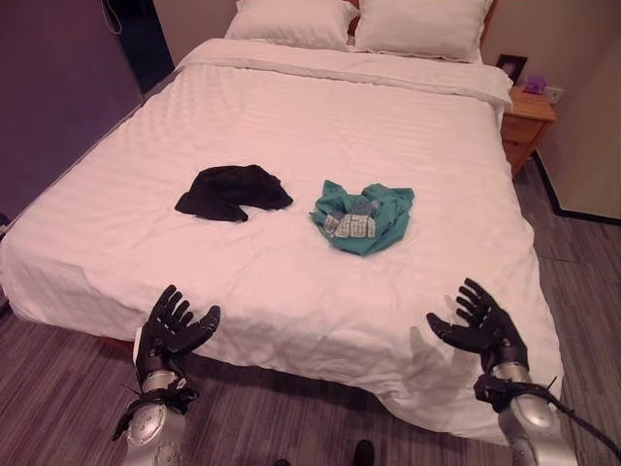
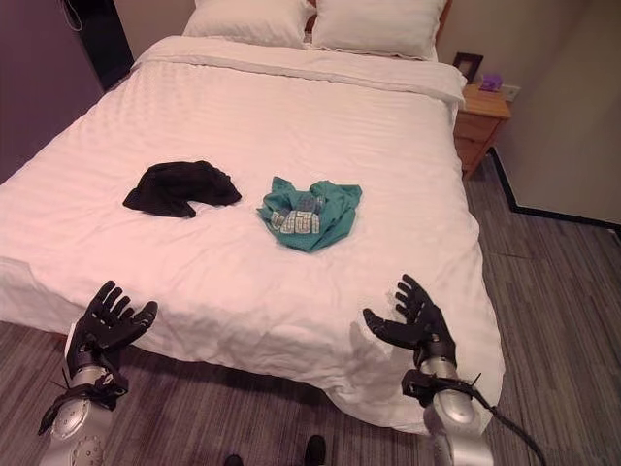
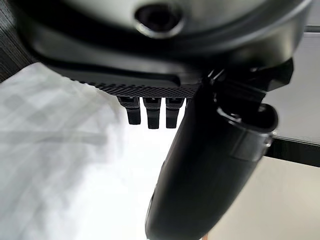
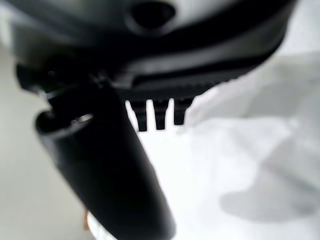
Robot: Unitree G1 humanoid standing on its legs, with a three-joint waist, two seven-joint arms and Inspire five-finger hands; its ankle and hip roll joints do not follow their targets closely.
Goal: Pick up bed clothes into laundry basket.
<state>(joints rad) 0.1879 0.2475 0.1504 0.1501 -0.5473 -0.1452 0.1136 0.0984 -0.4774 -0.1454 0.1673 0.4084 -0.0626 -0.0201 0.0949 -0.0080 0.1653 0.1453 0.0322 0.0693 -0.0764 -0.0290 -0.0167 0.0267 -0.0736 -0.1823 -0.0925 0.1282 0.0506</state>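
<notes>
Two garments lie in the middle of the white bed: a crumpled black one to the left and a teal one with a chequered patch to its right. My left hand is raised at the bed's near edge, fingers spread and empty, well short of the black garment. Over the bed's near right corner my right hand is held the same way, open and empty. In each wrist view, the hand stands over white sheet with fingers straight.
Two pillows lie at the head of the bed. A wooden nightstand with a picture frame stands at the far right. Grey striped carpet runs along the bed's near side and right side. A dark wall is at the left.
</notes>
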